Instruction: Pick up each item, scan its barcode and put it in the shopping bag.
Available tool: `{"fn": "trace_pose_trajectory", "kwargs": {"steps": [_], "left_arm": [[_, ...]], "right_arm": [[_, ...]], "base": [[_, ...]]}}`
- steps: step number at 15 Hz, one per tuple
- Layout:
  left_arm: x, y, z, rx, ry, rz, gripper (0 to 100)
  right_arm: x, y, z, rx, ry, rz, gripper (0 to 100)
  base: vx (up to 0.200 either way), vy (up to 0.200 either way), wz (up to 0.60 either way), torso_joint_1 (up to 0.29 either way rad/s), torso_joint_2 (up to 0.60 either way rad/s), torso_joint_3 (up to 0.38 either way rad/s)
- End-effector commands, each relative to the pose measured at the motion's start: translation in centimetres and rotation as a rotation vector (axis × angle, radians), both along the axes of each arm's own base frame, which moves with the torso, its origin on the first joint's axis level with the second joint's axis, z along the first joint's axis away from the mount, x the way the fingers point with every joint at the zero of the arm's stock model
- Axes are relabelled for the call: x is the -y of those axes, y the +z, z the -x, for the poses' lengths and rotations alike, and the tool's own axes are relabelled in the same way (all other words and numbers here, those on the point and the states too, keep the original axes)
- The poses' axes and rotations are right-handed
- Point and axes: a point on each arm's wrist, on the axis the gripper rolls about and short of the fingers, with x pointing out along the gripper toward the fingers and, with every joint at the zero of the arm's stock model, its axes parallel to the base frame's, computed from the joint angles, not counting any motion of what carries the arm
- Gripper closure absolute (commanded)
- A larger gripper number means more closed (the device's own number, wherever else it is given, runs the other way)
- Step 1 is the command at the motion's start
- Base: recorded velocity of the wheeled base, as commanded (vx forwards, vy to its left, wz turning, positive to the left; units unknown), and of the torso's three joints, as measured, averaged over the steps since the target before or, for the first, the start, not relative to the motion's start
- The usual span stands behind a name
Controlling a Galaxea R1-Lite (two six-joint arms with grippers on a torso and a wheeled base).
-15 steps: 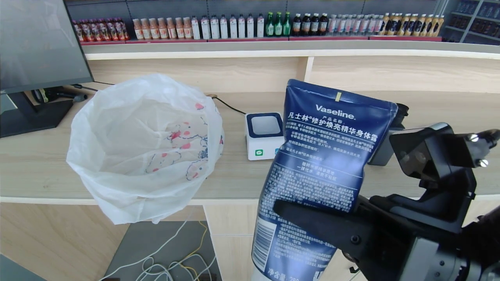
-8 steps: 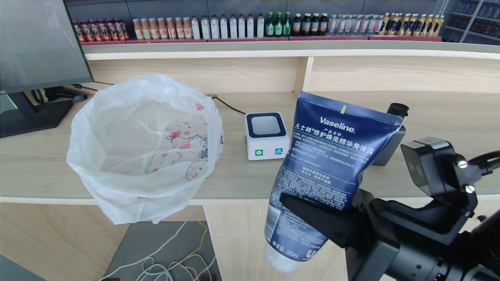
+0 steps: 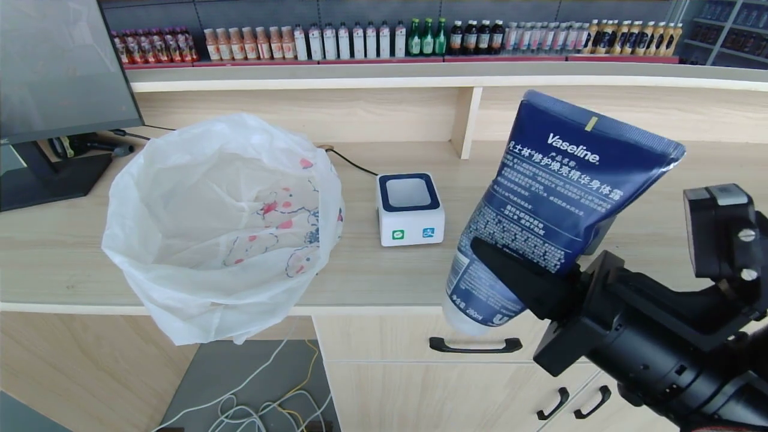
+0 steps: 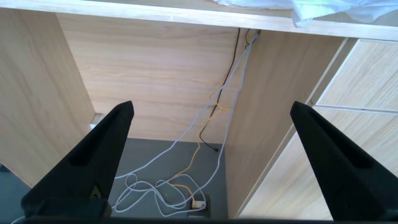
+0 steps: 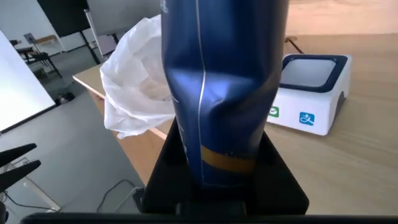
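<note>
Lifted and swung rightward, the lotion tube [image 3: 558, 192] hangs right of the scanner [image 3: 410, 207], the right gripper [image 3: 513, 275] clamped near its cap end, where this soft, slick tube likely holds firmest; the left gripper [image 4: 211, 109] gapes open.

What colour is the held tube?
Dark blue tube with white print, clearest in head view.

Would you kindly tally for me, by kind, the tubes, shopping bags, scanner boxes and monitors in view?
blue tube: 1
shopping bag: 1
scanner box: 1
monitor: 1
Total: 4
</note>
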Motion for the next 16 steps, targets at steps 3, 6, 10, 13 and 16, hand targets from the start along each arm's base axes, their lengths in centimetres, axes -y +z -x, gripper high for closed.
{"fn": "trace_pose_trajectory", "kwargs": {"steps": [3, 6, 10, 13, 16], "left_arm": [[0.0, 0.0, 0.0, 0.000, -0.001, 0.001, 0], [0.0, 0.0, 0.0, 0.000, 0.000, 0.001, 0], [0.0, 0.0, 0.0, 0.000, -0.001, -0.001, 0], [0.0, 0.0, 0.0, 0.000, -0.001, 0.001, 0], [0.0, 0.0, 0.0, 0.000, -0.001, 0.004, 0]], "right_arm": [[1.4, 0.0, -0.6, 0.056, -0.079, 0.005, 100], [3.7, 0.4, -3.2, 0.115, -0.242, -0.012, 100], [4.8, 0.3, -4.4, 0.166, -0.340, 0.049, 100], [4.9, 1.1, -4.8, 0.211, -0.366, 0.051, 100], [4.6, 1.9, -5.3, 0.229, -0.366, 0.019, 100]], "base": [[0.000, 0.000, 0.00, 0.000, 0.00, 0.000], [0.000, 0.000, 0.00, 0.000, 0.00, 0.000], [0.000, 0.000, 0.00, 0.000, 0.00, 0.000], [0.000, 0.067, 0.00, 0.002, 0.00, 0.001], [0.000, 0.200, 0.00, -0.002, 0.00, 0.002]]}}
